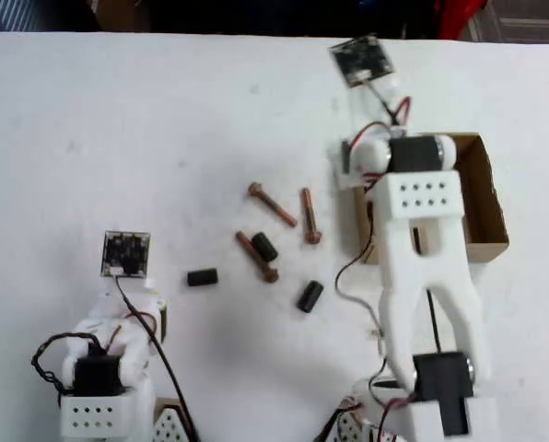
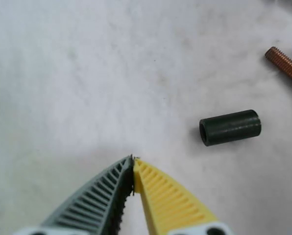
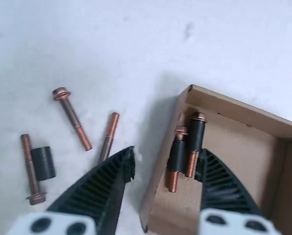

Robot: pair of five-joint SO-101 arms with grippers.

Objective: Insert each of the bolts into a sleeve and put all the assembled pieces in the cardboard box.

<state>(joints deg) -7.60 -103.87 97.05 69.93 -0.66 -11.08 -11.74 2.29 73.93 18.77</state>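
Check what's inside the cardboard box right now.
Two assembled pieces lie side by side near one wall of the cardboard box. One of the right gripper fingers covers part of the box floor, so anything beneath it is hidden.

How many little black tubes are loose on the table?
3. One black cylindrical sleeve lies nearest the left gripper, one beside a copper bolt, one nearest the brown cardboard box. The right arm may hide others.

Bright even light — soft shadow beside cardboard box [image 3: 249, 122]
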